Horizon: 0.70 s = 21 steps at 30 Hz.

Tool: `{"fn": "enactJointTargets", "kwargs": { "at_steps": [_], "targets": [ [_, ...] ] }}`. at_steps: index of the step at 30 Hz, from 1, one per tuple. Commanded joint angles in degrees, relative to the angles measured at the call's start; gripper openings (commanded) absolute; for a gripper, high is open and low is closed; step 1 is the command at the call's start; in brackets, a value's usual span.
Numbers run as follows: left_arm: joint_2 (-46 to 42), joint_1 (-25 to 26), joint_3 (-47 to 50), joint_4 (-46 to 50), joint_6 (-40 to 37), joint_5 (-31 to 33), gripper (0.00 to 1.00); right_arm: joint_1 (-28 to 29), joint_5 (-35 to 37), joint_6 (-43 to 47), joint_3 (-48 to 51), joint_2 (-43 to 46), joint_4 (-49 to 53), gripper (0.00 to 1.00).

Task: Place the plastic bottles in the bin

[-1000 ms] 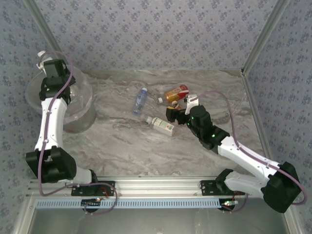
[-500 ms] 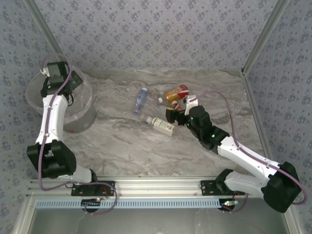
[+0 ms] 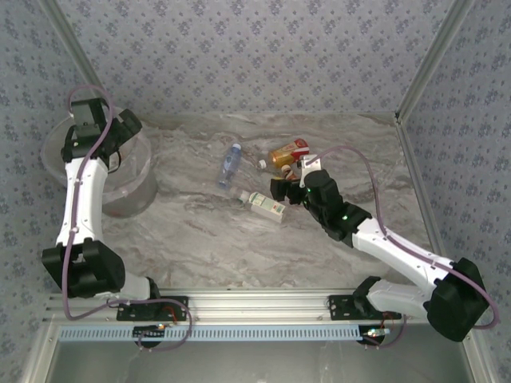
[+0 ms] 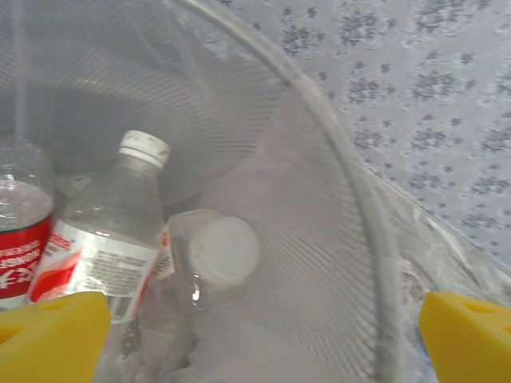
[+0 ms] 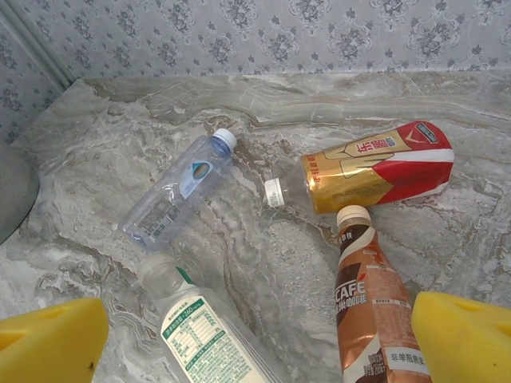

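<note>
Since the earlier frame, the left arm has turned its wrist rightward over the bin [image 3: 136,187], and the white cap that showed at its tip is gone. The left pincer [image 4: 259,343] now hangs released and empty above the bin's rim [image 4: 343,152]. Below it lie a white-capped bottle [image 4: 112,231], a red-labelled bottle [image 4: 20,239] and a third bottle [image 4: 215,251] seen cap-first. The right arm has barely moved. The right pincer [image 5: 255,339] is spread wide with nothing in it, well above the counter [image 5: 120,120].

Four bottles remain there: a bluish bottle [image 5: 180,191] lying apart, a gold-and-red bottle [image 5: 375,167], a brown coffee bottle [image 5: 371,311] just beside it, and a green-labelled bottle [image 5: 204,335] near the left finger. The brown cap possibly touches the gold one, though the angle leaves that unclear.

The risk is crowding. Closing on the brown bottle could shove its neighbour, and these round bodies would likely roll away or slip out of a glancing grip.
</note>
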<state>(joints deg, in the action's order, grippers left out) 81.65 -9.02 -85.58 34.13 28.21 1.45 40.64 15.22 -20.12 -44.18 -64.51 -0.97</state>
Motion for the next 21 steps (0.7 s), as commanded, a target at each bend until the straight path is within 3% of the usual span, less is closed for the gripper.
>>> {"fn": "enactJointTargets", "kwargs": {
  "at_steps": [1,9,15,21],
  "targets": [
    [-2.39,-0.22,-1.95,-1.68,0.31,-5.13,1.0,0.04,1.6,-1.17,-1.7,-0.66,1.65,1.0],
    [-5.34,-0.26,-0.13,-3.44,-1.21,-10.72,0.99,-1.52,4.05,-5.64,-0.99,-1.23,9.83,1.0],
    [-7.72,-0.28,0.28,-4.54,-1.24,-14.79,0.99,-4.89,1.36,-8.34,-0.97,-2.69,17.37,1.0],
    [-9.22,-0.05,1.42,-6.96,-1.31,-19.29,1.0,-8.48,-2.82,-5.02,-2.73,-4.63,22.07,1.0]
  ]
}}
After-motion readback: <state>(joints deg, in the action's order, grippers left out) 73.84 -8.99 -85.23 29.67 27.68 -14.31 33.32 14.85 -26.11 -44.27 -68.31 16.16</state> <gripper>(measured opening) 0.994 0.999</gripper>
